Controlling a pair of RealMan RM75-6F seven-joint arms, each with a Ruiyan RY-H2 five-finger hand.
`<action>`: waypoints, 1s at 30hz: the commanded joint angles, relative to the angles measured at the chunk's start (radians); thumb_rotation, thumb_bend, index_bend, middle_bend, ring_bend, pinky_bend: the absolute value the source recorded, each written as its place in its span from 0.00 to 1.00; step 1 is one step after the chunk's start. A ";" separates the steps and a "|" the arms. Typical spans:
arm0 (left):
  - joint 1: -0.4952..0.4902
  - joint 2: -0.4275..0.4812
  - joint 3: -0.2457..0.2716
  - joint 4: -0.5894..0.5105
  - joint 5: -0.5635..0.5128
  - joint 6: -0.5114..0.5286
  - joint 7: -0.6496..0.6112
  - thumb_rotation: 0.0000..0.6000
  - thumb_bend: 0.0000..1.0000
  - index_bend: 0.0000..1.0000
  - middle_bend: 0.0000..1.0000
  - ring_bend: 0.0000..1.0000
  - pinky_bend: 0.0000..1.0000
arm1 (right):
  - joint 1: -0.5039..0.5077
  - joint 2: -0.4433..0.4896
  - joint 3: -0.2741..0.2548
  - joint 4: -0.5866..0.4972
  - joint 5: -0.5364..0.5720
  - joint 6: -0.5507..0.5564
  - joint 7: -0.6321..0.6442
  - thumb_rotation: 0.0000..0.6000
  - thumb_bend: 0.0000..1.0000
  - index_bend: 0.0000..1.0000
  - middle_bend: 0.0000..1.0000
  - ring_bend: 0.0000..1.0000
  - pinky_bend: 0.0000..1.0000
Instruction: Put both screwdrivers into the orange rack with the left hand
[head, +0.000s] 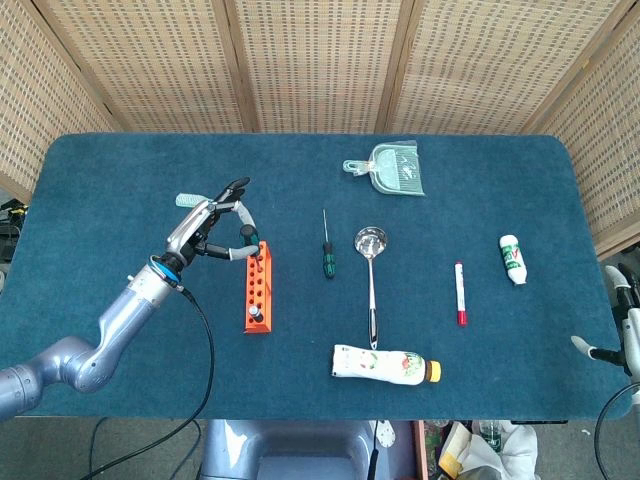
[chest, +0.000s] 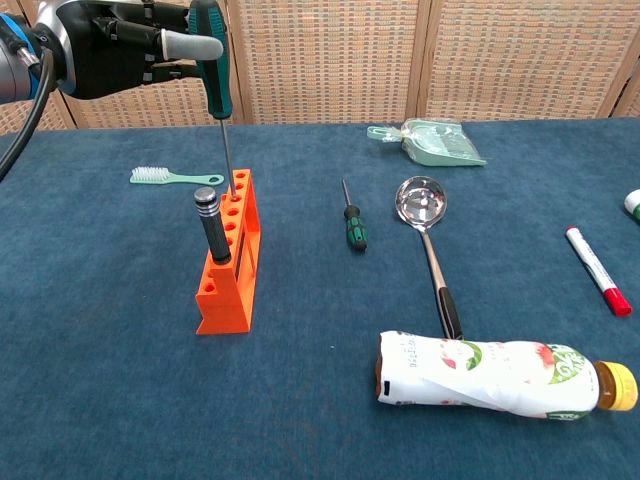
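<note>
The left hand (chest: 110, 45) grips a teal-handled screwdriver with a thin steel shaft (chest: 212, 62) upright, its tip hanging just above the far holes of the orange plastic rack (chest: 232, 262) below the hand. A black ribbed-handle driver (chest: 211, 222) already stands in a nearer hole of that rack. The small green-handled screwdriver (chest: 354, 227) lies flat on the blue cloth, well off to the hand's right side.

The likely risk is a miss: if the shaft tilts or the tip lands on the rack's top face between holes, pushing down could tip the light rack or skid the tip off. Releasing early would let the screwdriver topple. The right hand (head: 622, 320) barely shows at the table edge; it is open.
</note>
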 joint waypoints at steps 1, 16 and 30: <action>-0.001 -0.003 0.001 0.004 0.000 0.000 0.002 1.00 0.49 0.70 0.00 0.00 0.00 | 0.000 0.000 0.000 0.000 0.000 -0.001 0.000 1.00 0.00 0.00 0.00 0.00 0.00; 0.001 -0.094 0.048 0.112 0.019 -0.003 0.005 1.00 0.50 0.70 0.00 0.00 0.00 | 0.002 -0.001 -0.001 0.003 0.003 -0.008 0.000 1.00 0.00 0.00 0.00 0.00 0.00; -0.007 -0.152 0.090 0.196 0.070 -0.009 0.015 1.00 0.50 0.70 0.00 0.00 0.00 | 0.004 -0.001 0.000 0.006 0.006 -0.014 0.003 1.00 0.00 0.00 0.00 0.00 0.00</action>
